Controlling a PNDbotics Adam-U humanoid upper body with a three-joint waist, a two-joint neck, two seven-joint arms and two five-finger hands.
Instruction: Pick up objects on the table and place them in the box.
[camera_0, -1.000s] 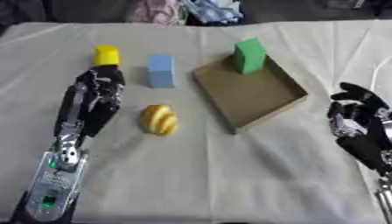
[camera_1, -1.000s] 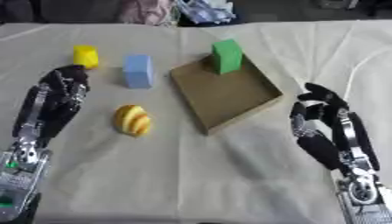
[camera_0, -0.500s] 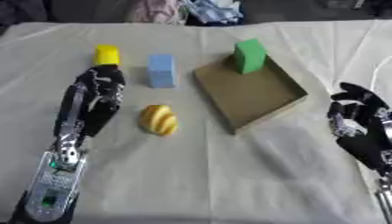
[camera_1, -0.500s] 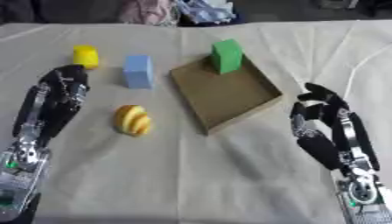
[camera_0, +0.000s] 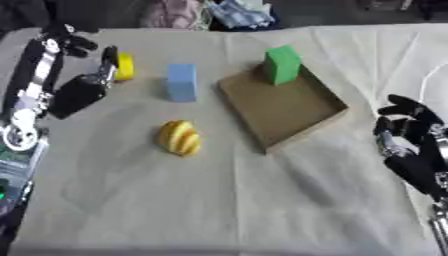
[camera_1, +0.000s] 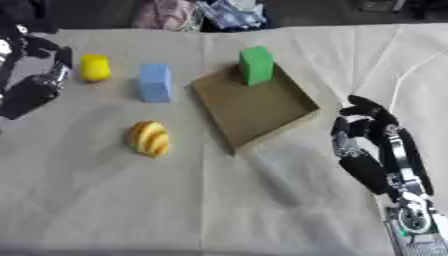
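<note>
Two head eyes side by side, looking obliquely down (near-identical), sharing the cloth-covered table (camera_0: 262, 210)

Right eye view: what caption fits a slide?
Green block in the box; three objects wait on the cloth.

The worktop (camera_0: 219, 200) is covered with a pale beige cloth. The box (camera_0: 282, 106) is brown, like cardboard. A bright green block (camera_0: 282, 64) stands in its far corner. Left of the box there is a light blue block (camera_0: 181, 82) and a plain yellow object (camera_1: 94, 67). A yellow object with darker orange stripes (camera_0: 179, 138) lies nearer. The left hand (camera_0: 83, 90) and the right hand (camera_1: 372, 150) are mostly black with some silver parts.
</note>
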